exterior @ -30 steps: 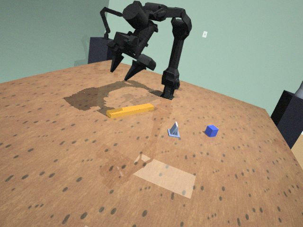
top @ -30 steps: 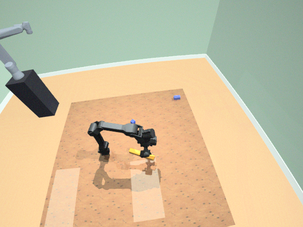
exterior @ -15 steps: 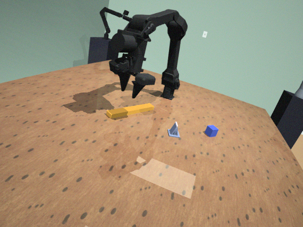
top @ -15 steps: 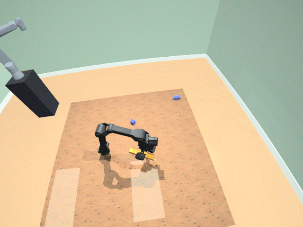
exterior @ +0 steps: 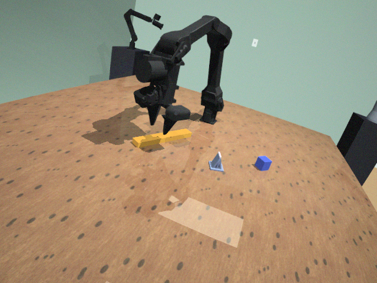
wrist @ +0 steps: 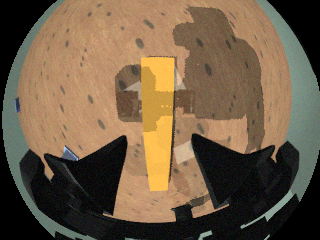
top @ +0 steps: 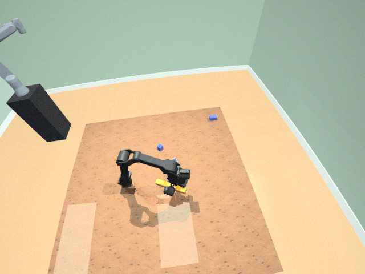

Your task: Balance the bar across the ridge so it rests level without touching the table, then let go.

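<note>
Exterior view: gripper [exterior: 158, 129] [wrist: 159, 139] open above yellow bar [top: 161, 182] [exterior: 179, 134] [wrist: 158, 120], centre-left; bar flat on table [top: 223, 188] [exterior: 121, 197] [wrist: 90, 60]. Ridge [top: 174, 160] [exterior: 217, 163] [wrist: 70, 154] right of centre, bar off it.

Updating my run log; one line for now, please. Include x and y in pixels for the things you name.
gripper [exterior: 158, 128] [wrist: 159, 139]: open, above bar | yellow bar [exterior: 179, 134] [wrist: 160, 165]: flat on table | ridge [exterior: 216, 163] [wrist: 70, 154]: unloaded | bar not balanced

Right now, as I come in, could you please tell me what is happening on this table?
A black robot arm holds its open claw above a yellow bar, with nothing gripped. The bar lies on the table, between the fingertips as the wrist view shows. The small ridge stands apart with nothing on it, so the balancing is not done.
</note>
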Available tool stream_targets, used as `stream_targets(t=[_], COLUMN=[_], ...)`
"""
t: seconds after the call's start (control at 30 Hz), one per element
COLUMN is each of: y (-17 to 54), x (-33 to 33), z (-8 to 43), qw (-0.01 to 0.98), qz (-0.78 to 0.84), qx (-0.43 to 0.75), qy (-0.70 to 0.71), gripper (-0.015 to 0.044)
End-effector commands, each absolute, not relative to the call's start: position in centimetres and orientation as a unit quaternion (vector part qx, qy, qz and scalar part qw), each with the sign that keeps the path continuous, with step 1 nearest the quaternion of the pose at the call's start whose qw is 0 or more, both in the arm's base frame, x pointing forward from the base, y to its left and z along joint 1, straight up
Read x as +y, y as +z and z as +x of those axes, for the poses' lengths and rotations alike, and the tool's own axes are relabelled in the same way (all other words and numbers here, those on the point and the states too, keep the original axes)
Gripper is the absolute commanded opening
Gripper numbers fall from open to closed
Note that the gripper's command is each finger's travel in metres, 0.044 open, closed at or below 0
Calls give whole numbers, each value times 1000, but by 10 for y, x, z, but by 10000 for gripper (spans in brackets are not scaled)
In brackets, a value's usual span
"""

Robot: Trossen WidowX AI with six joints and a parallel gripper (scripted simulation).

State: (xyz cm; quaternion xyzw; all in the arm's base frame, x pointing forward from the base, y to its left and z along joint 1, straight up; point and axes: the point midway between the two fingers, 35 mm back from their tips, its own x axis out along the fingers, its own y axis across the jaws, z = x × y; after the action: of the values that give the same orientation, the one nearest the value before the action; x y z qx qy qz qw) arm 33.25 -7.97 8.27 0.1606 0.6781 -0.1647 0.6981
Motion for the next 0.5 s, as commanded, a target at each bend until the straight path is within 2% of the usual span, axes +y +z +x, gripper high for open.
stream_targets(t=[0.0, 0.47], y=[75, 58], x=[-79, -79], z=[332, 333], qw=[698, 698], qz=[165, 165], qx=[677, 677], qy=[-165, -165], gripper=[315, 315])
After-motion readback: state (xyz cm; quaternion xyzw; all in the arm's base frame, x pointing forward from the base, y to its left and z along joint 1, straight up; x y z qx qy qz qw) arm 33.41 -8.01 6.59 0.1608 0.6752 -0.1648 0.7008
